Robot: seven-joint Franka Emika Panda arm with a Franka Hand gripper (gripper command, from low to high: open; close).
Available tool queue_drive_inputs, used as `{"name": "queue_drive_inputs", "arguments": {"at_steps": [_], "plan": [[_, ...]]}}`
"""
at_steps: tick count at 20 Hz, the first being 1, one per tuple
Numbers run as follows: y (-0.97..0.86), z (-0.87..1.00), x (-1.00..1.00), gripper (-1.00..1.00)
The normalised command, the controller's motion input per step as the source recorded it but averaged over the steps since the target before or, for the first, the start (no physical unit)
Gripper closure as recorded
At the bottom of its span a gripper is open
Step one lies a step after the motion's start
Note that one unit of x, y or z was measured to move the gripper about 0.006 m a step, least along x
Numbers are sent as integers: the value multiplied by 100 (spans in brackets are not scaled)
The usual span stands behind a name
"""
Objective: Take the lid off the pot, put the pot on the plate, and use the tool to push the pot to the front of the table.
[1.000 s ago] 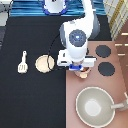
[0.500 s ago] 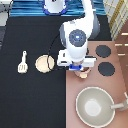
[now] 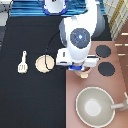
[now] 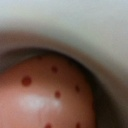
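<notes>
Pot (image 3: 85,75): small, pale, standing on the pinkish-brown stove panel (image 3: 120,90) at the exterior view's right, just below the gripper and mostly hidden by it; only a sliver shows beside the nearer of two black burners (image 3: 106,69). The wrist view fills with its pale rim (image 4: 75,30) and reddish, dark-spotted contents (image 4: 45,95), so the pot reads as uncovered. Lid: not identifiable in either view. Gripper (image 3: 77,64): over the pot's spot, nearly closed and most likely clamped on something; whether that is the lid or the pot itself cannot be told. Change over the last second: the arm has risen a little; plate, spatula and large sink basin sit as they did. Plate (image 3: 45,63): tan, bare, on the black table (image 3: 30,100), near the pot toward the exterior view's left; the pot is not yet on it. Tool (image 3: 22,62): cream spatula further left, untouched. Large grey sink basin: on the stove panel toward the exterior view's bottom.
</notes>
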Motion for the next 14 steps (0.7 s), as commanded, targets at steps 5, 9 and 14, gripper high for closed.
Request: {"name": "queue_drive_inputs", "arguments": {"at_steps": [5,9,14], "plan": [[-36,53,-66,100],[-54,49,-46,100],[-66,40,-29,100]]}}
